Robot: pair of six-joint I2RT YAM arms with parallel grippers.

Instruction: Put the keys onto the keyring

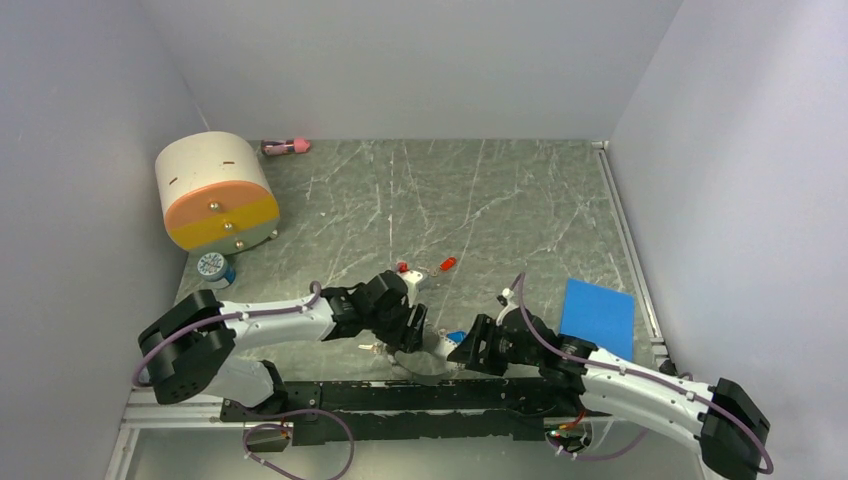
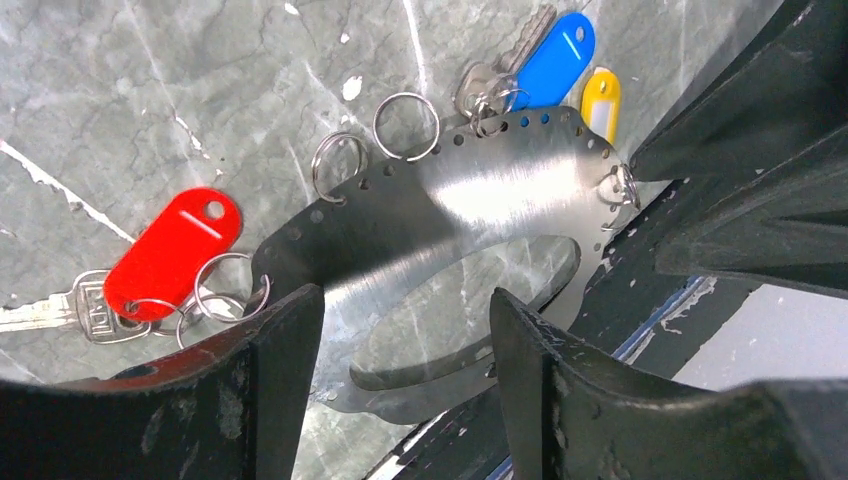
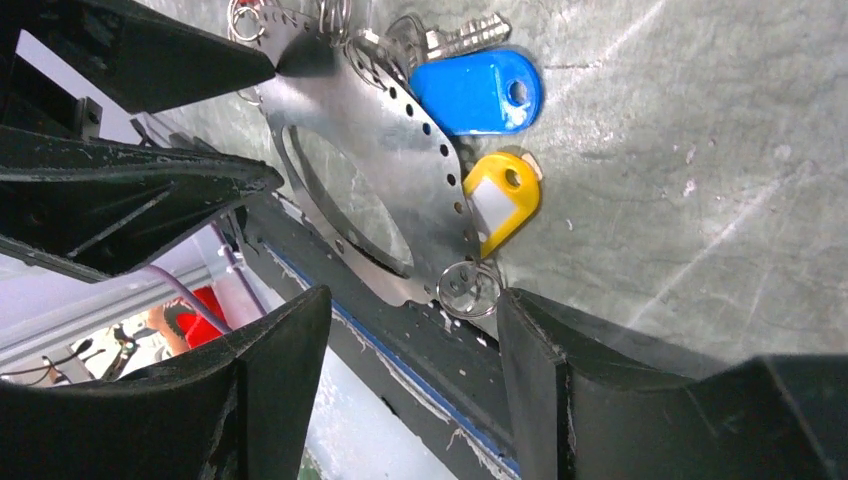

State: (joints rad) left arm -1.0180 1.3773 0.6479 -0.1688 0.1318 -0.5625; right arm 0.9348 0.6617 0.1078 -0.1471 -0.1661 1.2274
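Your keyring (image 2: 470, 190) lies flat on the desk (image 2: 150, 90), between your two hands. Your left hand (image 2: 405, 300) sits over one end of the keyring with its fingers wide apart and the plate's band running between them. They do not pinch it. Your right hand (image 3: 415, 300) straddles the opposite end with its fingers spread. A bare gap shows between one finger and the keyring, so it grips nothing.

A blue-tagged key (image 2: 555, 60) hangs by a small ring from the keyring's far rim, and a yellow tag (image 2: 600, 100) lies just beside it at that rim. A red-tagged key (image 2: 170, 255) lies off the end under your left hand. Its small rings touch the plate's edge, but whether they pass through a hole is unclear. Two split rings (image 2: 405, 125) sit at the rim between the red and blue tags. Well beyond the keyring, two small red pieces (image 1: 448, 263) lie loose on the desk.
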